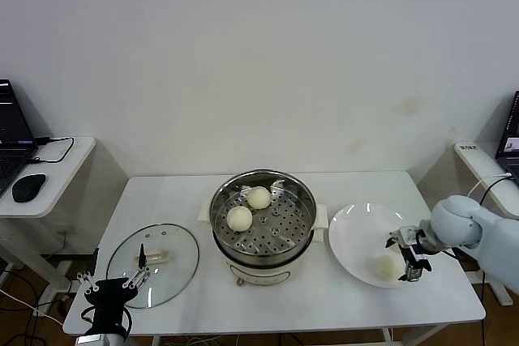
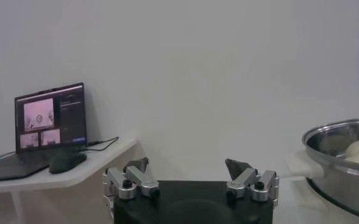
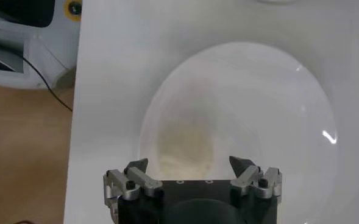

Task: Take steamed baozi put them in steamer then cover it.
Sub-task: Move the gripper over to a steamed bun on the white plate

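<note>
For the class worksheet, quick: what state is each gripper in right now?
Left gripper: open, empty, parked beside the cover.
Right gripper: open, over the baozi on the plate.

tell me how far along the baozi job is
Done: two baozi sit on the steamer tray. In hand: the open right pincer is at one baozi on the plate, not gripping. Left: load it, then fit the cover, lying beside the idle left pincer.

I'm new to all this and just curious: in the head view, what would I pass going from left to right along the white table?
Left end effector → glass cover → steamer holding two baozi → white plate → a baozi on the plate → right end effector.
</note>
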Robot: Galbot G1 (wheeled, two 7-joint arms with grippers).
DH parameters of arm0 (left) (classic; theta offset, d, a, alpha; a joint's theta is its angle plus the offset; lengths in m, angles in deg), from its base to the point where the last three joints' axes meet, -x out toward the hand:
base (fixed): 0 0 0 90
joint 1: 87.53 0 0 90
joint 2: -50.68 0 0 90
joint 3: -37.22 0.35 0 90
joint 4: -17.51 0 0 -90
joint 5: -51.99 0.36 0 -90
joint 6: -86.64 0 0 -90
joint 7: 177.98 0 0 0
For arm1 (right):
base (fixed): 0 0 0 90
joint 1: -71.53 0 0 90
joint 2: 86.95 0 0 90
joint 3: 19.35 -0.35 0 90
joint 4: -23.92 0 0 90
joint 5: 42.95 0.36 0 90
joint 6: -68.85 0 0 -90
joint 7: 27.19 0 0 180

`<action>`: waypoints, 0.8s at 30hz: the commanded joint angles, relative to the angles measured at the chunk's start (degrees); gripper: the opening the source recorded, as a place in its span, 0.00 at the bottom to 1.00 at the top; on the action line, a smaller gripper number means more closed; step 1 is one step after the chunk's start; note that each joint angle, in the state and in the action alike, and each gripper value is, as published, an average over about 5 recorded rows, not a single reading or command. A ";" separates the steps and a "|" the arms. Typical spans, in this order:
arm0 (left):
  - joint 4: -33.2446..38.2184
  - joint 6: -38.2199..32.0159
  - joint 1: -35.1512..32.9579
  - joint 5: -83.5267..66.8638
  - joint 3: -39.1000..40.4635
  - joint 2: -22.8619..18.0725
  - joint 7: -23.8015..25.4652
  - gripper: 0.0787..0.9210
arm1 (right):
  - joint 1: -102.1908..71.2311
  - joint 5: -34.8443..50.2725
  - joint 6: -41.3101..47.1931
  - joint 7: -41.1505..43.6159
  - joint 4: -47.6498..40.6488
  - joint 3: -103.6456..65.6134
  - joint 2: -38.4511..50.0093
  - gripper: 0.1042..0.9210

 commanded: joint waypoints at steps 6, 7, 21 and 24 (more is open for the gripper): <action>-0.47 0.01 0.22 0.01 -0.08 -0.06 -0.02 0.88 | -2.57 -0.29 0.39 0.02 -5.55 -1.37 -3.35 0.88; -0.50 0.01 0.26 0.01 -0.07 -0.08 -0.02 0.88 | -2.57 -0.13 0.48 -0.07 -5.67 -1.43 -3.60 0.88; -0.64 -0.02 0.35 -0.01 -0.20 -0.20 -0.06 0.88 | -1.96 1.10 1.70 0.07 -7.13 -1.45 -6.31 0.81; -0.67 -0.01 0.46 -0.03 -0.17 -0.27 -0.08 0.88 | -1.72 0.99 1.77 0.39 -7.30 -1.42 -6.25 0.76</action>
